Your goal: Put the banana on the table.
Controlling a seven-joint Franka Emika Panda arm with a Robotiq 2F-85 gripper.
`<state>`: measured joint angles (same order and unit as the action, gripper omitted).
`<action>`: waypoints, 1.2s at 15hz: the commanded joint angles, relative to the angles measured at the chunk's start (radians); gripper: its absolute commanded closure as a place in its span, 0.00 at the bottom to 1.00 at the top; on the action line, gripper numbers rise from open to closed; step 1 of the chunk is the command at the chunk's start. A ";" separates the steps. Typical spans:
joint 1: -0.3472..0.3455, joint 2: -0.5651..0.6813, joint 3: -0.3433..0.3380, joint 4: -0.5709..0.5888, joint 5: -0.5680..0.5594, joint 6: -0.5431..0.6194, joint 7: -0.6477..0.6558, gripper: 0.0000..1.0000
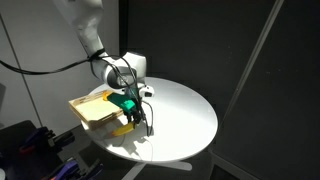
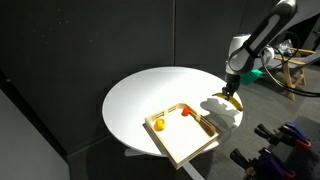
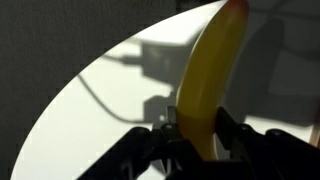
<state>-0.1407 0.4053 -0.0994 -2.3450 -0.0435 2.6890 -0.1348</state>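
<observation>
Dark panel walls [image 2: 70, 40], black backdrop [image 1: 200, 40]

Banana [image 3: 210, 80] skin reads smooth and waxy, soft sheen on the yellow. Table [image 3: 70, 130] top: smooth white, matt. Tray [image 2: 195, 140]: pale wood, dull finish, no gloss.

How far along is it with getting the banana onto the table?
Done: the banana is out of the wooden tray. In hand: the gripper holds it above the table, near its edge. Left: lowering it onto the white top and letting go.
</observation>
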 commanded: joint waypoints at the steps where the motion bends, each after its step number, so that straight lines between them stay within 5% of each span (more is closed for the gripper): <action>1: -0.017 0.034 -0.003 0.028 -0.015 0.012 -0.033 0.84; 8: -0.013 0.075 -0.010 0.036 -0.030 0.018 -0.040 0.83; 9: -0.012 0.078 -0.010 0.036 -0.031 0.018 -0.041 0.34; 10: -0.013 0.080 -0.010 0.037 -0.030 0.017 -0.041 0.33; 14: -0.012 0.073 -0.008 0.032 -0.031 0.012 -0.046 0.02; 18: 0.003 0.037 -0.009 0.014 -0.032 -0.030 -0.031 0.00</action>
<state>-0.1427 0.4781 -0.1076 -2.3220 -0.0518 2.6958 -0.1655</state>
